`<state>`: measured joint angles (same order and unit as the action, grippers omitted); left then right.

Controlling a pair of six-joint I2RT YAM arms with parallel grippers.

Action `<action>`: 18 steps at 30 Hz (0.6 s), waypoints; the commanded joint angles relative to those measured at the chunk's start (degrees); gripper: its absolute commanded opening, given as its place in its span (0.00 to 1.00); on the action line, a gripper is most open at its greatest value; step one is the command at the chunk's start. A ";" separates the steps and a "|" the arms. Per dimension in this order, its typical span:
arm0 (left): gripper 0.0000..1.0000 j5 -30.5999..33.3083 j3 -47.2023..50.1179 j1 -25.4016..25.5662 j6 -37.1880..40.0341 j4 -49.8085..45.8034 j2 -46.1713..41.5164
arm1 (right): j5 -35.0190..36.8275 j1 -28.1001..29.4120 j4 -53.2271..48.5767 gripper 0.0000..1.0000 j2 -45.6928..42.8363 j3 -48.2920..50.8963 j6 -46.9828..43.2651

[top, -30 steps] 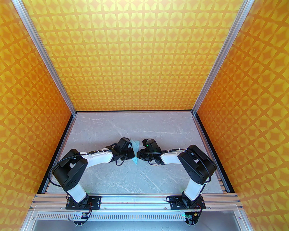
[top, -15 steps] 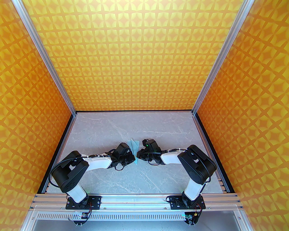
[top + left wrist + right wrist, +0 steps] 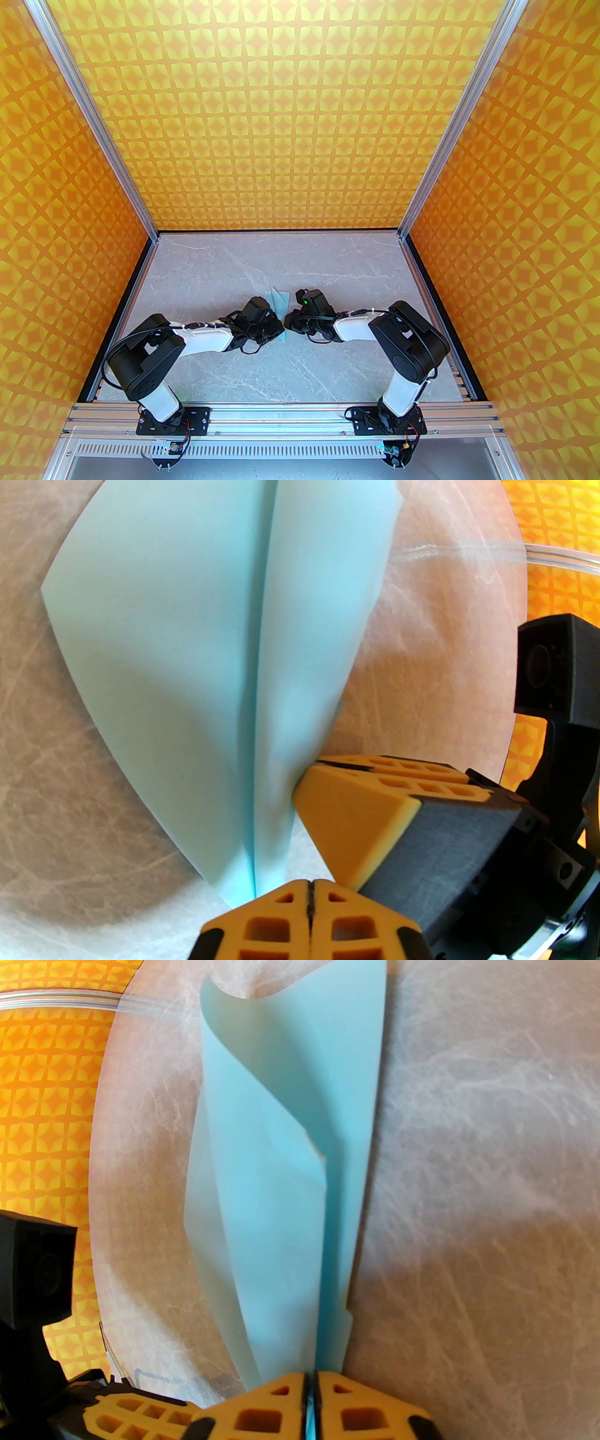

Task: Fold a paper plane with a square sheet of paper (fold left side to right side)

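Note:
The square sheet of paper (image 3: 280, 302) is a light-blue pointed shape with a centre crease, lying between my two grippers. In the left wrist view the paper (image 3: 187, 644) spreads flat, and my left gripper (image 3: 309, 892) is shut, its closed tips over the narrow near end. My right gripper (image 3: 309, 1382) is shut on the paper (image 3: 281, 1171), with blue showing between its fingers and one flap curling up at the far end. From the left wrist camera, the right gripper (image 3: 370, 775) pinches the sheet's right edge. From above, the left gripper (image 3: 277, 330) and right gripper (image 3: 287, 323) almost meet.
The grey marble table (image 3: 234, 375) is ringed by orange patterned walls with aluminium posts at the back corners. Both arms reach inward from their bases at the near edge. The right wrist's black camera housing (image 3: 33, 1264) sits close beside the right fingers.
My left gripper has slid along the paper toward the near edge, uncovering more of the sheet's far end. The right gripper has stayed put, still gripping.

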<state>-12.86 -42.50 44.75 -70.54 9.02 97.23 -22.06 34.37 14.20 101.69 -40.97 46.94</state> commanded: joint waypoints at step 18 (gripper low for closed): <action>0.00 2.14 -1.02 1.44 -0.81 -9.73 5.82 | 2.31 0.35 -1.13 0.12 3.55 1.11 -0.39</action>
<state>-12.38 -44.03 45.50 -71.61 6.52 100.42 -22.06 34.37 14.20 101.69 -40.97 46.94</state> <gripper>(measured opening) 0.041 0.124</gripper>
